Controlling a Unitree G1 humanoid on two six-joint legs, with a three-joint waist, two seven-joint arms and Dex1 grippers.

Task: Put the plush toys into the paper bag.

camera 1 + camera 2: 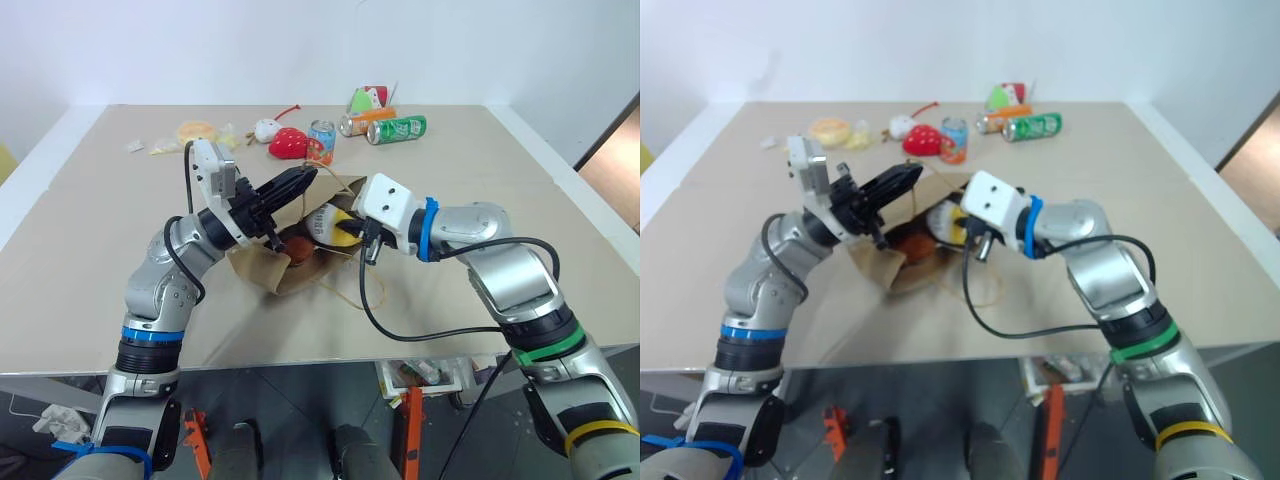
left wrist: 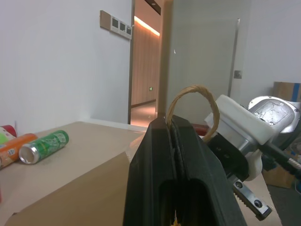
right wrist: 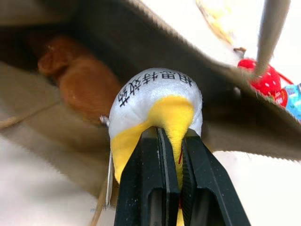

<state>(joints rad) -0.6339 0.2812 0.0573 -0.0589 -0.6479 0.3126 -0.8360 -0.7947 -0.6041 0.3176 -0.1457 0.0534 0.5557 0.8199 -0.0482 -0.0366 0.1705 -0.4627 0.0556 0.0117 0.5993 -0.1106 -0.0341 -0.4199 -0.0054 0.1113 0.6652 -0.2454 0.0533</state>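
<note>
Right at the paper bag (image 1: 262,268) mouth — right jaws pinching chick (image 3: 157,108), left jaws clamping bag's handle.

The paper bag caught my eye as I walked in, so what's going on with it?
The robot is filling the paper bag, which lies on the table. Its left tool is shut on the bag's cord handle, holding the mouth open. Its right tool is shut on the yellow-and-white chick right at the opening. The brown plush animal is already inside. Cans and other small toys sit at the far side of the table.
</note>
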